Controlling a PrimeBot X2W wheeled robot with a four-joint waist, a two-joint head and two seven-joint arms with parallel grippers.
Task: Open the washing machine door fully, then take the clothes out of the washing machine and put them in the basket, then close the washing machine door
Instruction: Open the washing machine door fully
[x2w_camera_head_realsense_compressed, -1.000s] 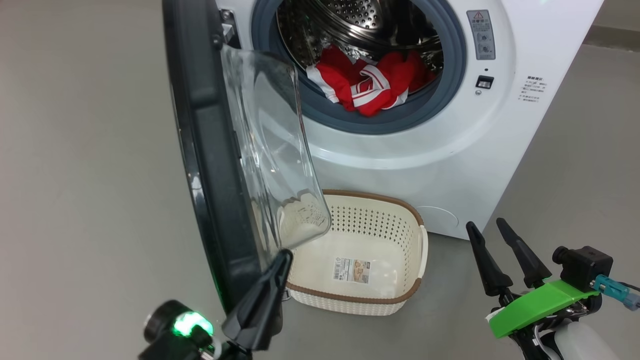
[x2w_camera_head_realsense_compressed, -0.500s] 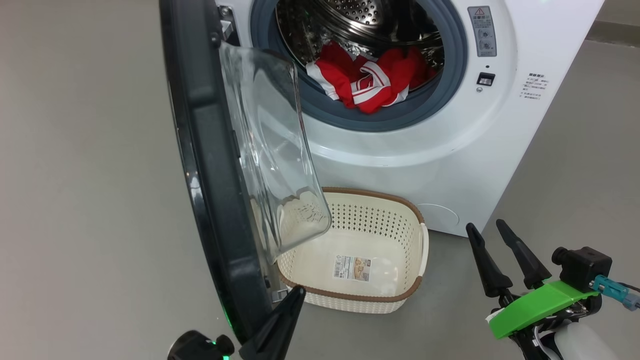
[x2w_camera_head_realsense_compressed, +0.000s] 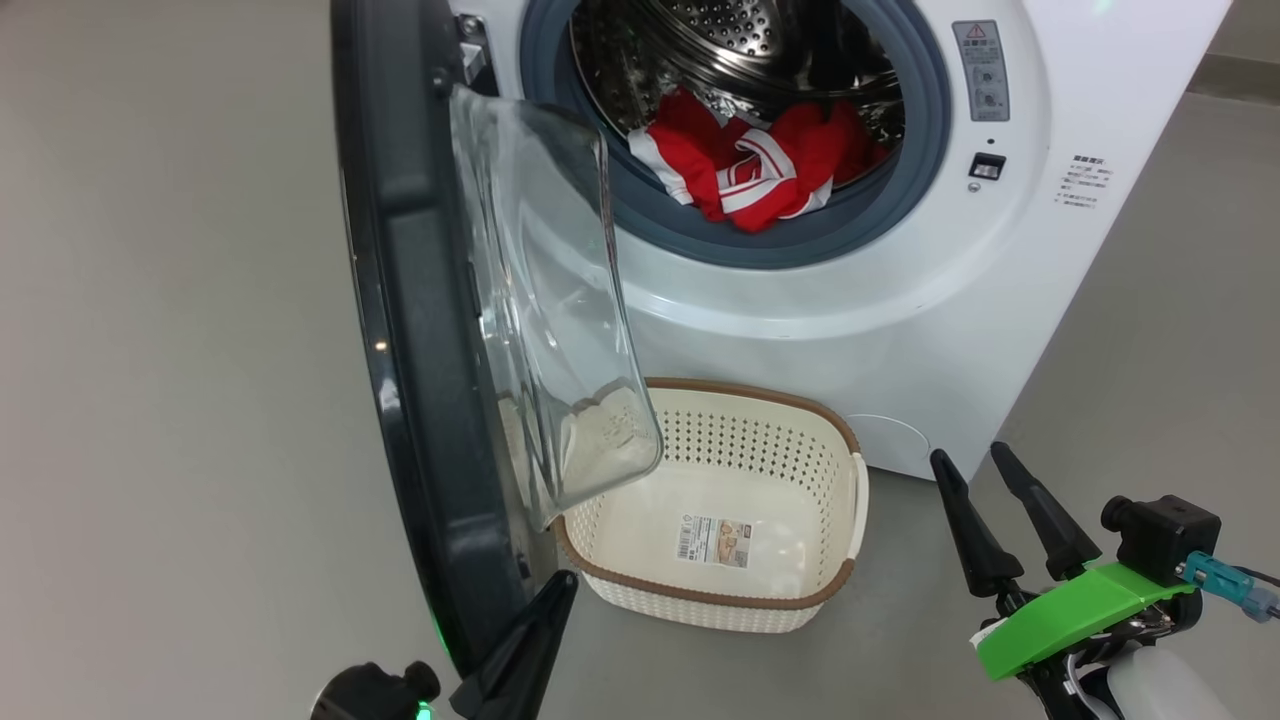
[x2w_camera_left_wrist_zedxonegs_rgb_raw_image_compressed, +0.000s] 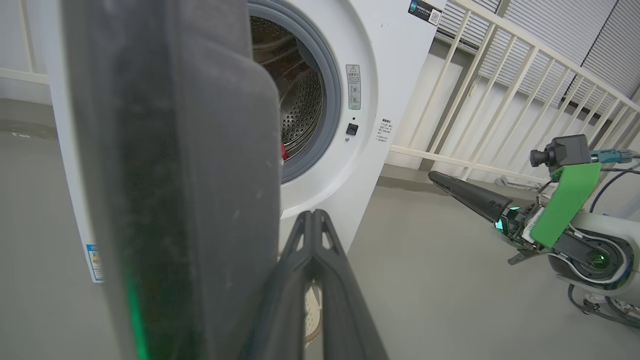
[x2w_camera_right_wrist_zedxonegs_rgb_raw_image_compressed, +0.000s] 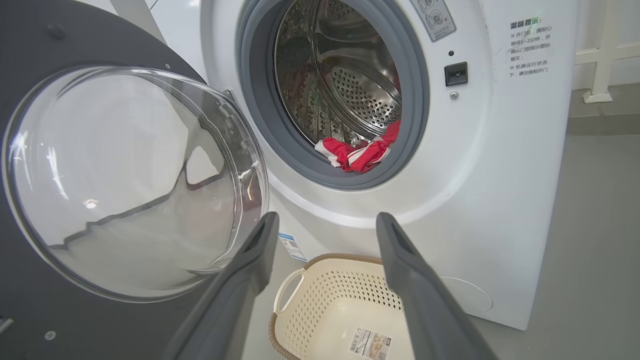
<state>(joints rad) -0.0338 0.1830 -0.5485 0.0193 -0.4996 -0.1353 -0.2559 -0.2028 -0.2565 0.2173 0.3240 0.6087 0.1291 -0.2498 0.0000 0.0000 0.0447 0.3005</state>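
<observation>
The washing machine door (x2w_camera_head_realsense_compressed: 420, 330) stands open, swung out to the left of the washing machine (x2w_camera_head_realsense_compressed: 900, 330) and seen nearly edge-on in the head view. Its clear glass window (x2w_camera_head_realsense_compressed: 550, 300) bulges to the right, and the lower end of the window overlaps the left part of the basket (x2w_camera_head_realsense_compressed: 760, 400) in that view. The clothes (x2w_camera_head_realsense_compressed: 750, 175) lie inside the steel drum (x2w_camera_head_realsense_compressed: 740, 40), at the near lower part of the opening, with one fold resting on the grey-blue gasket (x2w_camera_head_realsense_compressed: 700, 235). The basket sits on the floor (x2w_camera_head_realsense_compressed: 150, 400) just in front of the washing machine, below the opening; a paper label (x2w_camera_head_realsense_compressed: 715, 541) shows on its bottom. The left end effector (x2w_camera_left_wrist_zedxonegs_rgb_raw_image_compressed: 312, 220) has its fingers pressed together and grips nothing. Its tip is just beside the lower near edge of the door; whether it touches the door cannot be told. The right end effector (x2w_camera_head_realsense_compressed: 968, 455) is to the right of the basket and nearer than the washing machine, with its fingers apart and nothing between them, pointing toward the machine front.
</observation>
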